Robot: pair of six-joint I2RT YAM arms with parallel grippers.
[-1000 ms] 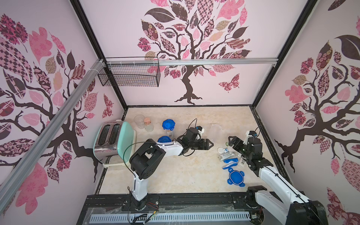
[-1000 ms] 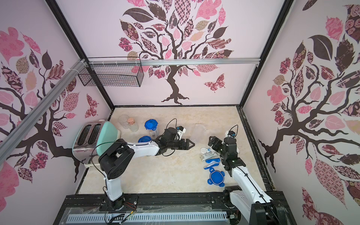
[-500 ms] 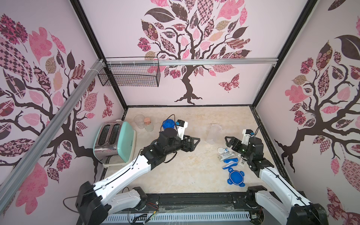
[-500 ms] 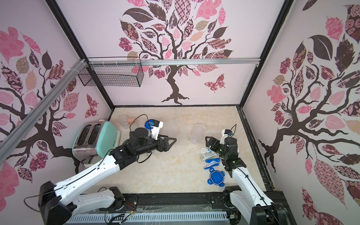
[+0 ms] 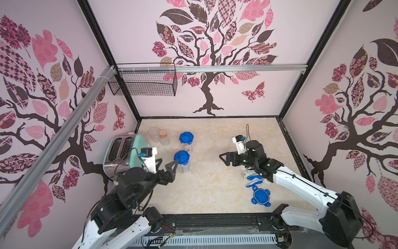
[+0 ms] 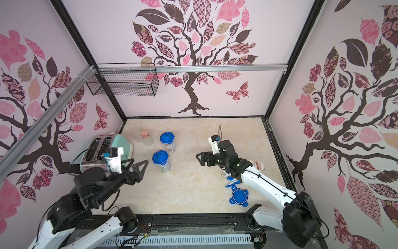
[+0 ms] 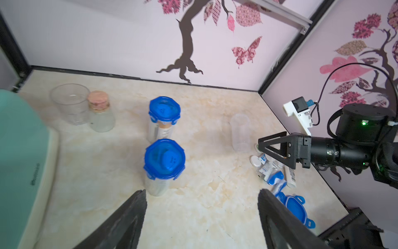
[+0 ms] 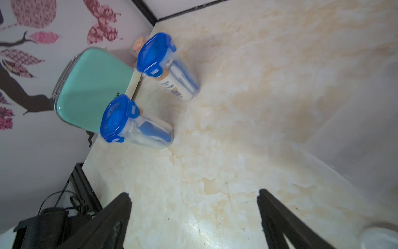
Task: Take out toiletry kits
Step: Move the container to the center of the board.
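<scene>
Left gripper (image 5: pixel 168 161) pulled back nr toaster (image 5: pixel 120 151), right gripper (image 5: pixel 224 159) swung inward — both jaws apart, empty.

No legible text, only blurred print on toaster (image 7: pixel 25 151) and bottle label (image 8: pixel 172 88)

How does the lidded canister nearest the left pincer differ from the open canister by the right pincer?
The lidded canister is sealed with a blue lid; the open canister has none. The lidded canister holds kit items; the open canister looks empty. Both are clear and stand upright.
</scene>
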